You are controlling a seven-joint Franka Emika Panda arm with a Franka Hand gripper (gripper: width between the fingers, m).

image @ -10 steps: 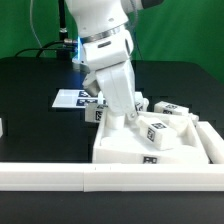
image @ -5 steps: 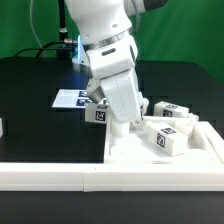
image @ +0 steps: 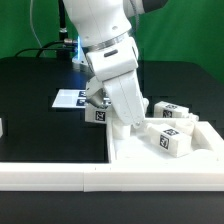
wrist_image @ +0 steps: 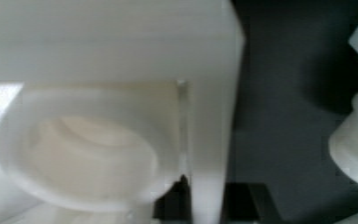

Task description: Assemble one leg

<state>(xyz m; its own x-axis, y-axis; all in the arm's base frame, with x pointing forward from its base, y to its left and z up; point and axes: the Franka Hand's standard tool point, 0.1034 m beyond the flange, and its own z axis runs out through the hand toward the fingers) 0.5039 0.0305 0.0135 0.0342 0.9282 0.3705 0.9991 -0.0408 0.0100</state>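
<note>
Franka's hand [image: 123, 123] is down at the white square panel [image: 135, 152], on the panel's far side, near its left corner, with the arm tilted over it. In the wrist view the hand [wrist_image: 211, 200] shows as two dark fingertips [wrist_image: 176, 203] standing on either side of a narrow upright white strip. That strip looks like the panel's raised rim [wrist_image: 208, 120], and no gap shows between it and the pads, so the hand appears clamped on the rim, though the picture is blurred. Beside the rim a round hollow [wrist_image: 87, 150] post stands up from the panel [wrist_image: 105, 40]. On the rim's other side runs a dark band of worktop [wrist_image: 282, 90], with a white blur at its far edge that I cannot identify. None of the four legs is in the hand. One leg [image: 170, 140] lies inside the panel near its middle, tag up. A second leg [image: 97, 113] stands on the black worktop [image: 40, 130] just beside the marker board [image: 68, 98], close to the hand on the exterior view's left. The other two legs [image: 165, 107] [image: 186, 116] lie close together beyond the panel's far edge, toward the exterior view's right. The panel's near edge lies along a long white rail [image: 50, 177] at the worktop's front; whether they touch I cannot tell.
</note>
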